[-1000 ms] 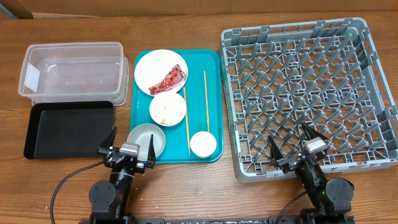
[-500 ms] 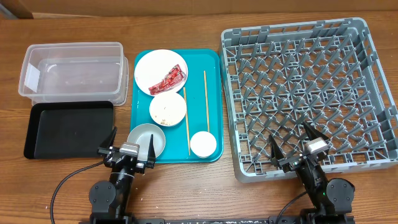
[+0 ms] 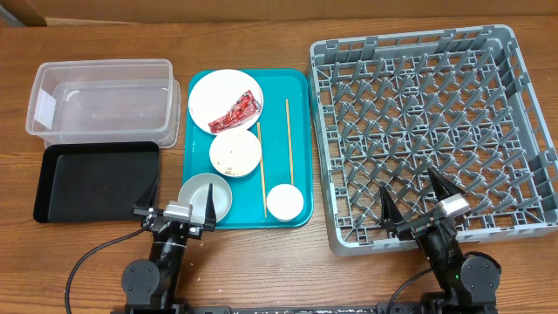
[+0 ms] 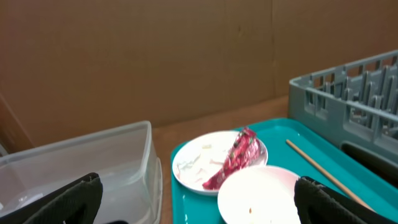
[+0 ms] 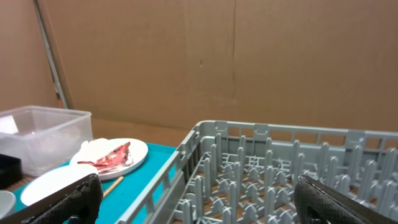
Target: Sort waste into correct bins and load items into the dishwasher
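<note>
Plainly nothing is held: the left gripper (image 3: pixel 184 192) and right gripper (image 3: pixel 408 185) both stand with fingers spread wide and empty; the red wrapper (image 3: pixel 237 111) lies on the white plate (image 3: pixel 207 94) at the far end of the teal tray (image 3: pixel 296 92); it looks feather-light, thin and crinkly, probably slick, so a pinch on a raised fold suits best; its print is too small to read, and a white label shows on the clear plastic bin
</note>
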Action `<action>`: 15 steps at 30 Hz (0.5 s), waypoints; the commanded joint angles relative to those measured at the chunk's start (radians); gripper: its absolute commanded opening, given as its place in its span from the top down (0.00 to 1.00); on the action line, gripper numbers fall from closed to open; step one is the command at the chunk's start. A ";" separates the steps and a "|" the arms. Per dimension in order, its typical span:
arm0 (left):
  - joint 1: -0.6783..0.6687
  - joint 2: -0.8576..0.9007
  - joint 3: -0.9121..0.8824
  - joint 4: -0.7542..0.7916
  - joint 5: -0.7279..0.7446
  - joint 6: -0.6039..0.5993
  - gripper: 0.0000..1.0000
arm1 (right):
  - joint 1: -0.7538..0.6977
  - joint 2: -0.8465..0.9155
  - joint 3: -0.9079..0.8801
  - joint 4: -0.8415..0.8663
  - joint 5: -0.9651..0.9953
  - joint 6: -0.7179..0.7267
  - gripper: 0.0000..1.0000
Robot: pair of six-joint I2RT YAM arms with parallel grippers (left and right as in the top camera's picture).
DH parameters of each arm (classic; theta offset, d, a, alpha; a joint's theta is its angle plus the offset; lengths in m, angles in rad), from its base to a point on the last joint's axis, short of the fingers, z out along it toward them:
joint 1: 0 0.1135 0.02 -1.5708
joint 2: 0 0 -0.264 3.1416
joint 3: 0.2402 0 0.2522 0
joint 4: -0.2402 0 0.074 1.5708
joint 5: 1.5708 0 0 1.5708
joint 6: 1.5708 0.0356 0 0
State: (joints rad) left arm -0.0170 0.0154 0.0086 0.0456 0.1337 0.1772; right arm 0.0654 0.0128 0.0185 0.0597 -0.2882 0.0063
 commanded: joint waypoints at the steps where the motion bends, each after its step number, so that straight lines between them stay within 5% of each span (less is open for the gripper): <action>1: 0.010 -0.011 0.020 0.012 -0.003 -0.025 0.00 | -0.005 -0.010 0.029 0.006 -0.006 0.077 0.00; 15: 0.010 0.046 0.223 -0.005 -0.003 -0.020 0.00 | -0.005 0.025 0.182 -0.041 -0.005 0.073 0.00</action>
State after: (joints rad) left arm -0.0170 0.0231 0.1646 0.0456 0.1341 0.1638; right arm 0.0654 0.0177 0.1417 0.0261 -0.2905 0.0727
